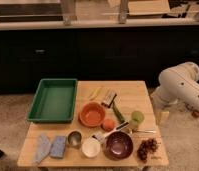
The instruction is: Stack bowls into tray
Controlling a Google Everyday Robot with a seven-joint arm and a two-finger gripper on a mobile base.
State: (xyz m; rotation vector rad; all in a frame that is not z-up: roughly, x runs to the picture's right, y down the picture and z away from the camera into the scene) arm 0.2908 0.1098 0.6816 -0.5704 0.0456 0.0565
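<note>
Right of the wooden table (pixel 138 92), the white arm (pixel 182 84) stands bent; its gripper's opening cannot be told. Orange bowl (pixel 92 114), maroon bowl (pixel 118 145) and white bowl (pixel 91 147) rest beside the green tray (pixel 53 100).

The tray (pixel 53 100) was plain green on a pale wooden table (pixel 138 92). Just right of the tray sat a bowl (pixel 92 115) of solid orange. Farther right and nearer the front, a glossy dark maroon bowl (pixel 118 145) stood beside a smaller white bowl (pixel 91 148). In front of the tray lay light blue cloths (pixel 50 147) and a silvery metal cup (pixel 74 138). Dark red grapes (pixel 148 147) lay far to the tray's right. The arm (pixel 180 85) beyond was white, its gripper's opening impossible to tell.
</note>
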